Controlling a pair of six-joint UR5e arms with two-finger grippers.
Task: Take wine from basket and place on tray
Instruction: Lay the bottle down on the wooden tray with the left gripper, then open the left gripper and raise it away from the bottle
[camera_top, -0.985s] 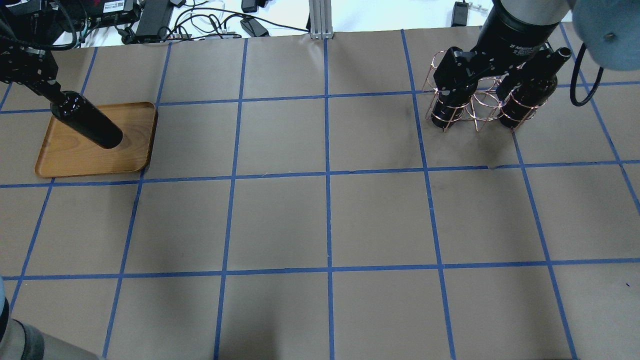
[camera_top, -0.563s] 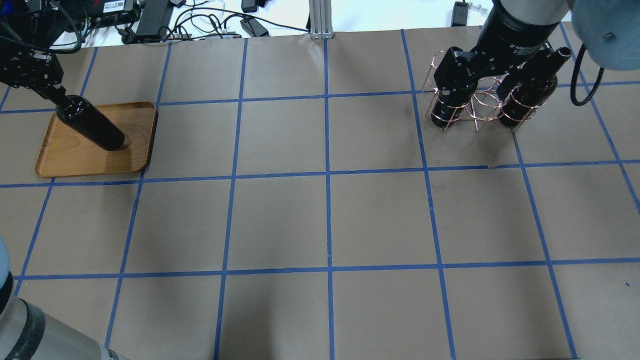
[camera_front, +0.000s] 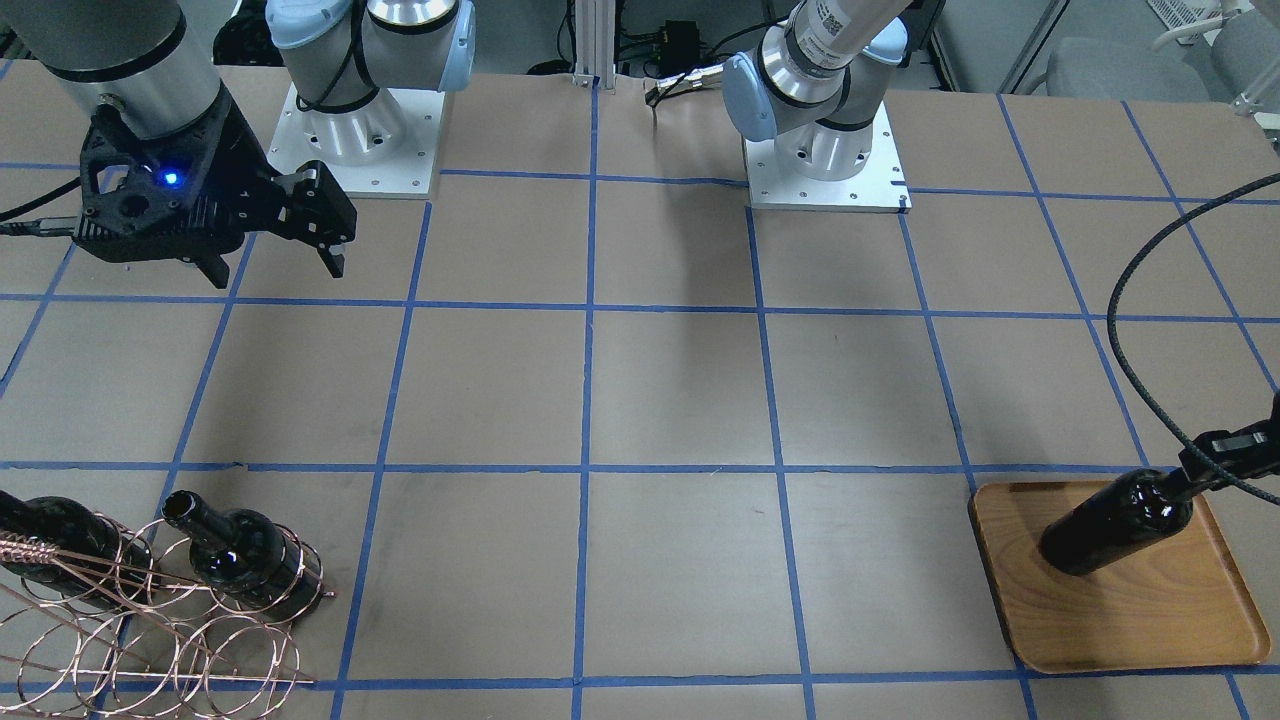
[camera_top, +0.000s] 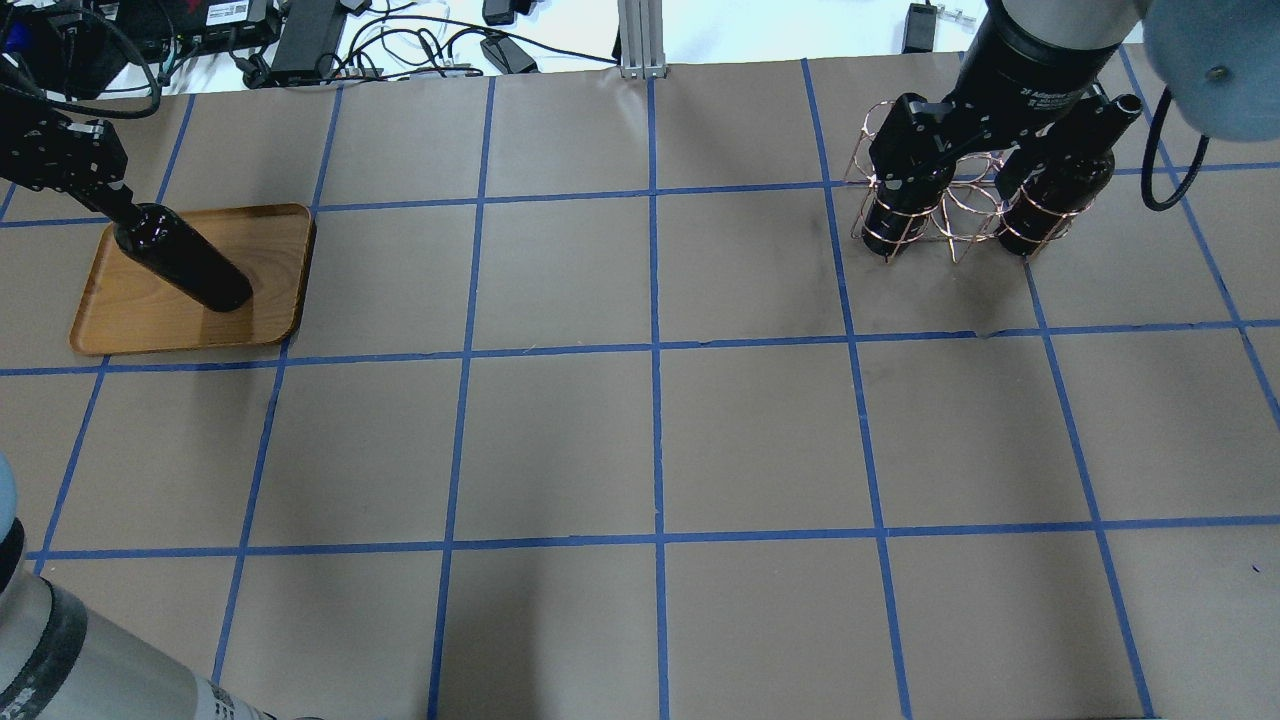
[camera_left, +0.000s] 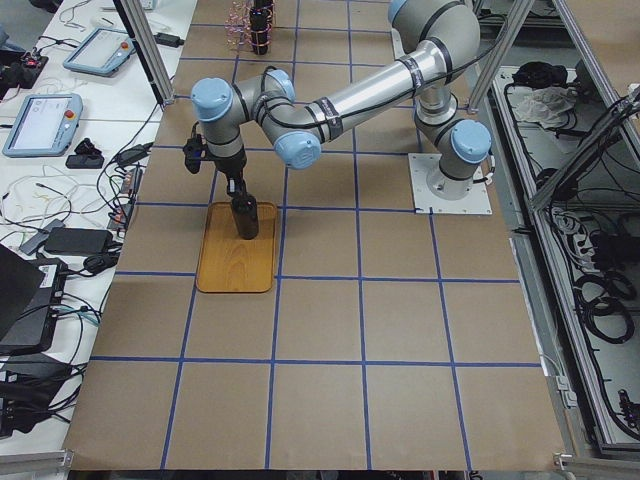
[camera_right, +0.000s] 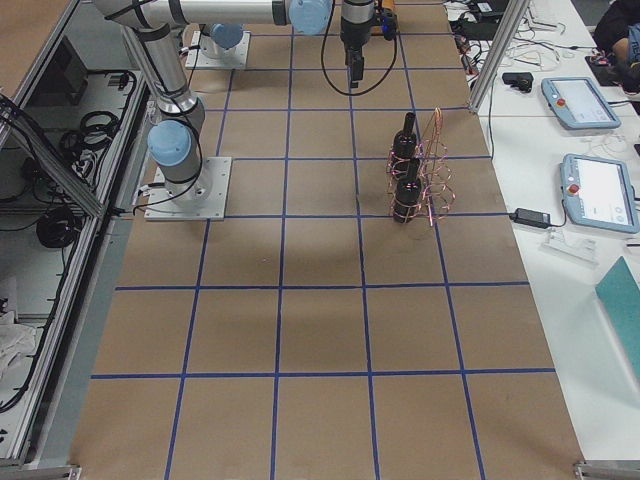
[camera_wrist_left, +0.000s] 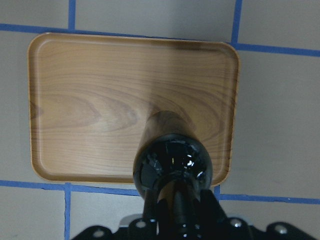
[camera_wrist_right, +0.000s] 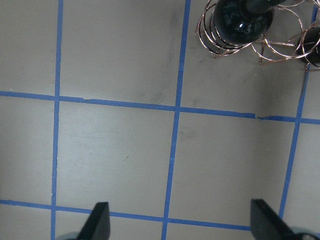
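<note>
My left gripper (camera_top: 100, 190) is shut on the neck of a glossy black wine bottle (camera_top: 185, 262). It holds the bottle upright over the wooden tray (camera_top: 150, 325), with the base at or just above the wood. The bottle (camera_wrist_left: 172, 160), the tray (camera_wrist_left: 100, 110) and the gripper (camera_wrist_left: 180, 222) show in the left wrist view, and the bottle (camera_front: 1115, 525) stands over the tray (camera_front: 1130, 620) in the front view. Two more bottles (camera_front: 245, 560) (camera_front: 50, 540) stand in the copper wire basket (camera_front: 150, 625). My right gripper (camera_front: 275, 268) is open and empty, high above the table beside the basket (camera_top: 950, 215).
Brown paper with a blue tape grid covers the table (camera_top: 650, 440). Cables and devices (camera_top: 300, 35) lie beyond the far edge. A metal post (camera_top: 640, 40) stands at the far middle. The right wrist view shows the basket (camera_wrist_right: 280, 50) and one bottle (camera_wrist_right: 242, 20) below.
My left gripper has come down with the bottle onto the tray's far part and shifted slightly. The right arm and the basket have not moved.
</note>
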